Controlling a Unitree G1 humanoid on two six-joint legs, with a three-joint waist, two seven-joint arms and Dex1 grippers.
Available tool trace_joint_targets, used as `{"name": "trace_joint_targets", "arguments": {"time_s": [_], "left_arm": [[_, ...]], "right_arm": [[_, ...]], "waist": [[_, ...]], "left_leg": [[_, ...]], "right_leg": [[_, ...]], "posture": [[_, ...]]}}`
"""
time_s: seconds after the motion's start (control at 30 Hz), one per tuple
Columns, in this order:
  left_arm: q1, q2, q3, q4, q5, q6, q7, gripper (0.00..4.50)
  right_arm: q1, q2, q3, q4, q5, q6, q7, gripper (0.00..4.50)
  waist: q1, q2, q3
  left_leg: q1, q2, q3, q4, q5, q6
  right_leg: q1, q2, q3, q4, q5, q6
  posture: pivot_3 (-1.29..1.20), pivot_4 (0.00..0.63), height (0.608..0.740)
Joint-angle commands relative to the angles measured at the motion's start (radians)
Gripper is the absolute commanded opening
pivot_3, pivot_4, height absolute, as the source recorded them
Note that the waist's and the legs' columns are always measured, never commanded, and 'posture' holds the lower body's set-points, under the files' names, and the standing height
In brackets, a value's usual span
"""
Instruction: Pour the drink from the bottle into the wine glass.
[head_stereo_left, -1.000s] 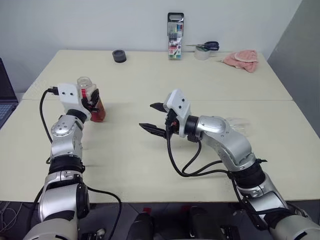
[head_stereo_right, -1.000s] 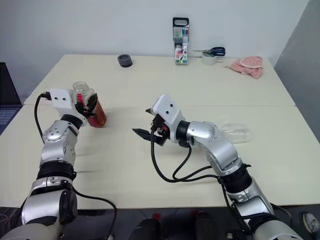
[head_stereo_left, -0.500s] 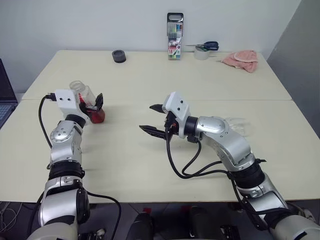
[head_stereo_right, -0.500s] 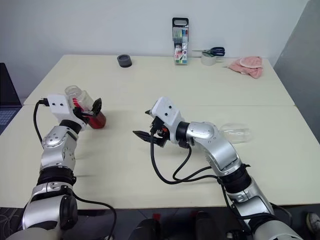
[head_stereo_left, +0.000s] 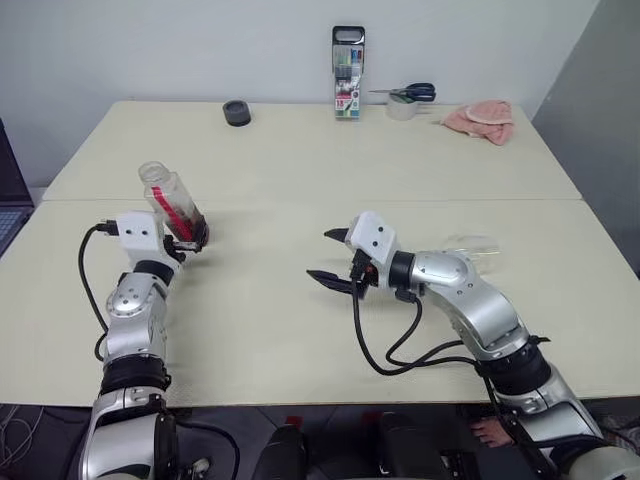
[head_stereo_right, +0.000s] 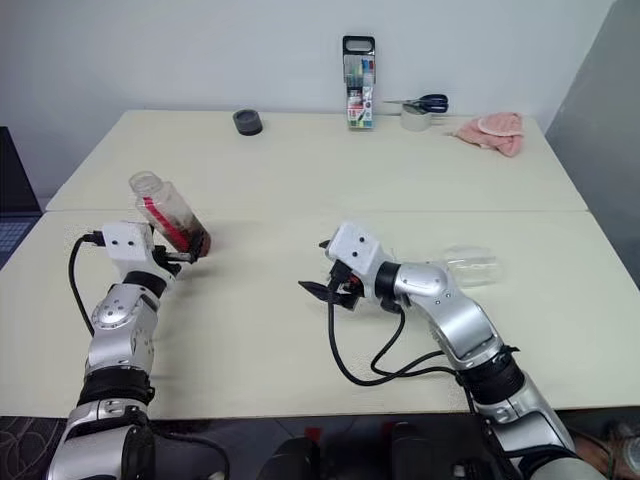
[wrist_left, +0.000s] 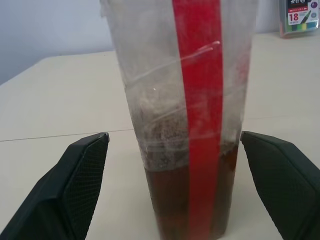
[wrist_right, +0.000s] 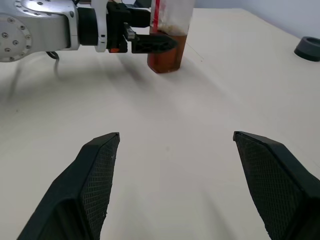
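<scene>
1. Amber drink (head_stereo_left: 190, 229) sits low in the bottle (head_stereo_left: 173, 207) in the left eye view. Bottle is on the table (head_stereo_left: 300, 160) at the robot's left, standing upright at the left gripper (head_stereo_left: 192, 240), whose jaws are released around its base. The glass (head_stereo_left: 470, 246) lies on its side behind the right arm.
2. Right eye view: right gripper (head_stereo_right: 326, 270) hovers mid-table, jaws spread, holding nothing. Markers (head_stereo_right: 357, 82), scissors (head_stereo_right: 428, 102) and a pink cloth (head_stereo_right: 492, 130) sit along the far edge.
3. Left wrist view: bottle stands between the two fingers (wrist_left: 75, 175), gaps both sides, no contact that I can see.
4. Right wrist view: open fingers (wrist_right: 95, 175), bare table ahead, bottle further off.

Looks to me like pouring hasn't started. Next I'd back the left gripper away from the bottle, then get that glass upright.
</scene>
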Motion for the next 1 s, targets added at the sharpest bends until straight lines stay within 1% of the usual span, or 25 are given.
{"name": "trace_joint_targets", "arguments": {"time_s": [0.03, 0.17, 0.3, 0.4, 0.43, 0.5, 0.6, 0.7, 0.77, 0.8, 0.93, 1.0], "left_arm": [[0.06, 0.003, 0.011, -0.093, 0.015, 0.003, 0.031, 4.49], [0.168, 0.005, 0.017, -0.204, 0.032, -0.003, 0.054, 4.49], [0.27, -0.016, 0.023, -0.315, 0.006, 0.049, 0.055, 4.49], [0.343, -0.032, 0.0, -0.4, -0.004, 0.087, 0.025, 4.49], [0.365, -0.036, -0.011, -0.429, -0.006, 0.095, 0.01, 4.5], [0.404, -0.036, -0.044, -0.486, -0.01, 0.103, -0.045, 4.5], [0.437, -0.018, -0.127, -0.586, -0.062, 0.141, -0.194, 4.5], [0.41, 0.01, -0.199, -0.677, -0.131, 0.237, -0.326, 4.5], [0.364, 0.036, -0.232, -0.703, -0.167, 0.294, -0.398, 4.5], [0.33, 0.047, -0.241, -0.707, -0.187, 0.327, -0.427, 4.5], [0.202, 0.123, -0.297, -0.68, -0.204, 0.366, -0.599, 4.5], [0.162, 0.155, -0.323, -0.668, -0.208, 0.376, -0.681, 4.5]], "right_arm": [[0.047, -0.034, -0.015, -0.091, -0.004, -0.031, 0.019, 3.88], [0.124, -0.069, -0.053, -0.158, 0.024, -0.008, 0.015, 3.88], [0.208, -0.092, -0.102, -0.235, 0.057, 0.036, 0.0, 3.88], [0.278, -0.103, -0.146, -0.303, 0.093, 0.085, -0.019, 3.88], [0.307, -0.104, -0.175, -0.336, 0.128, 0.117, -0.024, 4.06], [0.362, -0.099, -0.242, -0.402, 0.209, 0.193, -0.038, 4.48], [0.441, -0.035, -0.377, -0.459, 0.316, 0.322, -0.146, 4.48], [0.513, 0.005, -0.446, -0.492, 0.39, 0.437, -0.22, 4.48], [0.545, 0.078, -0.485, -0.507, 0.462, 0.492, -0.286, 4.48], [0.558, 0.133, -0.503, -0.506, 0.486, 0.507, -0.334, 4.48], [0.552, 0.408, -0.605, -0.411, 0.579, 0.546, -0.569, 4.48], [0.524, 0.517, -0.656, -0.354, 0.618, 0.537, -0.664, 4.48]], "waist": [[0.0, 0.0, 0.0], [0.001, 0.0, 0.0], [0.005, 0.0, 0.0], [0.008, 0.0, 0.0], [0.01, 0.0, 0.0], [0.014, 0.0, 0.0], [0.022, 0.0, 0.0], [0.025, 0.0, 0.0], [0.025, 0.0, 0.0], [0.025, 0.0, 0.0], [0.015, 0.001, -0.001], [0.01, 0.003, -0.001]], "left_leg": [[0.0, 0.0, 0.0, 0.0, 0.0, 0.0], [0.0, 0.0, 0.0, 0.0, -0.001, 0.001], [0.0, 0.0, 0.0, 0.0, -0.001, 0.001], [0.001, 0.001, 0.0, 0.0, -0.001, 0.002], [0.001, 0.0, 0.0, 0.0, -0.001, 0.002], [0.001, 0.001, 0.0, 0.0, -0.001, 0.002], [0.001, 0.001, 0.0, 0.0, -0.001, 0.002], [0.001, 0.0, 0.001, 0.0, -0.001, 0.002], [0.002, 0.001, 0.001, -0.001, -0.001, 0.002], [0.002, 0.002, 0.001, -0.001, -0.001, 0.002], [0.004, 0.003, 0.002, -0.002, -0.001, 0.002], [0.004, 0.003, 0.002, -0.002, -0.001, 0.002]], "right_leg": [[0.0, 0.0, 0.001, 0.0, 0.0, 0.0], [0.0, 0.0, 0.0, -0.001, 0.0, 0.0], [0.001, 0.0, 0.0, -0.001, 0.0, 0.0], [0.002, 0.0, 0.001, -0.002, 0.0, 0.0], [0.002, 0.0, 0.001, -0.002, 0.0, 0.0], [0.003, 0.0, 0.001, -0.002, 0.0, 0.0], [0.004, 0.0, 0.0, -0.003, 0.0, 0.0], [0.004, 0.001, 0.0, -0.003, 0.0, 0.0], [0.004, 0.002, 0.0, -0.003, 0.0, 0.0], [0.004, 0.003, 0.001, -0.003, 0.0, 0.0], [0.004, 0.005, 0.001, 0.0, -0.001, -0.001], [0.004, 0.005, 0.002, 0.0, -0.001, -0.001]], "posture": [[0.0, 0.15, 0.74], [0.0, 0.15, 0.74], [0.0, 0.15, 0.74], [0.0, 0.15, 0.74], [0.0, 0.15, 0.74], [0.0, 0.15, 0.74], [0.0, 0.15, 0.74], [0.0, 0.15, 0.74], [0.0, 0.15, 0.74], [0.0, 0.15, 0.74], [0.0, 0.15, 0.74], [0.0, 0.15, 0.74]]}}
